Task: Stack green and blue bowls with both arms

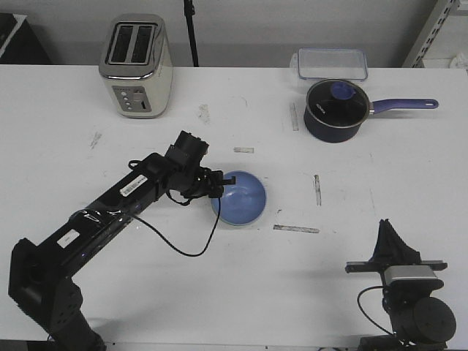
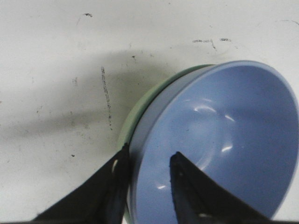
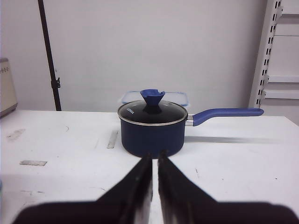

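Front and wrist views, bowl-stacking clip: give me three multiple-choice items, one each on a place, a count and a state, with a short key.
1. Where does the blue bowl sit?
A. Nested in the green bowl
B. Inside the saucepan
C. On top of the toaster

2. How many slots does the toaster have on top?
A. One
B. Two
C. Four

3. How does the left pincer stand?
A. Raised high above the table
B. Closed on the saucepan handle
C. Fingers either side of the blue bowl's rim

Key: 1 A, a green edge shows beneath the blue rim in the left wrist view. 2 B, two dark slots show in the front view. 3 C, one finger lies inside the bowl, one outside.
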`<state>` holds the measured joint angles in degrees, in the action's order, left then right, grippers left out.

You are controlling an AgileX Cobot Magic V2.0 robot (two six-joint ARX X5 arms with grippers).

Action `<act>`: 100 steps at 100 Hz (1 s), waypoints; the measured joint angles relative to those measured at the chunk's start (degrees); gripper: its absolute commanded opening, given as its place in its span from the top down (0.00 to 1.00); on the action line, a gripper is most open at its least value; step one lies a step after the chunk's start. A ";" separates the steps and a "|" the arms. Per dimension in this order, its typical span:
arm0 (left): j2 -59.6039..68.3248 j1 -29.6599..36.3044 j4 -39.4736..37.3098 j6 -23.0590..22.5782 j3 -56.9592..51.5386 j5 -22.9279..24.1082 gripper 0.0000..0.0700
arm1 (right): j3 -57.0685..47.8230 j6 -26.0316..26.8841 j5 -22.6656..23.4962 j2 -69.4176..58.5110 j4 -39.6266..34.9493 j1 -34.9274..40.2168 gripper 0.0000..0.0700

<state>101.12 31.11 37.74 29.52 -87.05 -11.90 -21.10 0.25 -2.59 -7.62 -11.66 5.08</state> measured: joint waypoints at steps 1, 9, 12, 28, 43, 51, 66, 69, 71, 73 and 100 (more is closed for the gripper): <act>0.00 0.00 0.00 0.00 0.00 0.00 0.64 | 0.00 0.00 0.00 0.00 0.00 0.00 0.98; -0.17 0.00 0.00 0.00 0.00 0.00 0.64 | 0.00 0.00 0.00 0.00 0.00 0.00 0.98; -0.39 0.00 0.07 0.00 0.00 0.00 0.64 | 0.00 0.00 0.00 0.00 0.00 0.00 0.98; -3.32 0.00 0.26 0.00 0.00 -0.02 0.64 | 0.00 0.00 0.00 0.00 0.00 0.00 0.98; -5.73 -0.07 0.55 0.00 -0.02 -0.02 0.65 | 0.00 0.02 0.00 0.00 0.00 0.00 0.98; -6.45 -0.44 1.09 -0.04 -0.02 -0.04 0.65 | 0.00 0.02 0.00 0.00 0.00 0.00 0.98; -10.14 -2.69 -1.09 -0.87 2.36 0.17 0.65 | 0.00 0.00 0.00 0.00 0.00 0.00 0.98; -11.45 -3.23 -2.16 -1.11 3.65 0.24 0.65 | 0.00 0.00 0.02 0.00 0.00 0.00 0.98; -12.37 -3.63 -2.93 -1.18 4.63 0.33 0.65 | 0.00 0.00 0.00 0.00 0.00 0.00 0.98; -13.27 -3.98 -3.69 -1.31 5.55 0.50 0.65 | 0.00 0.00 0.00 0.00 0.00 0.00 0.98; -24.00 -9.81 -14.97 -4.48 20.70 3.23 0.85 | 0.00 0.00 0.00 0.00 0.00 0.00 0.98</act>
<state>77.12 21.30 22.76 25.04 -66.35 -8.67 -21.10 0.25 -2.59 -7.62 -11.66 5.08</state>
